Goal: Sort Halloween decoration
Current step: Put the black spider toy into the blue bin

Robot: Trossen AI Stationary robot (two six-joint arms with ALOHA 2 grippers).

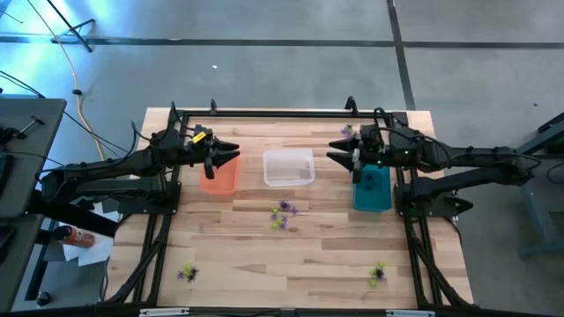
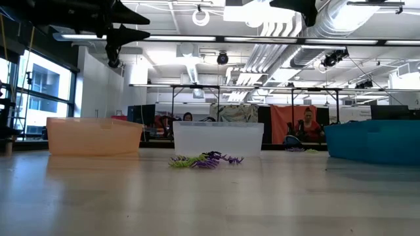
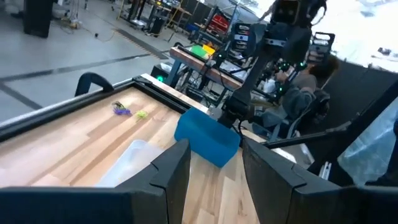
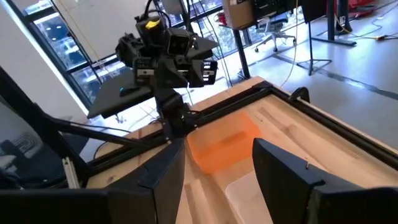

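Left gripper point(image 1: 234, 156) hangs parted and empty above the orange plastic bin point(image 1: 219, 177); right gripper point(image 1: 333, 151), fingers apart, hovers beside the teal plastic bin point(image 1: 372, 189).

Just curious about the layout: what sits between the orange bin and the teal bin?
A clear rectangular plastic bin sits between the orange bin and teal bin; the overhead view shows it.

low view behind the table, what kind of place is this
Probably a robotics lab or workshop in an open industrial hall: exposed ceiling ducts, more framed workbenches in rows, and a person seated at a station beyond the clear bin.
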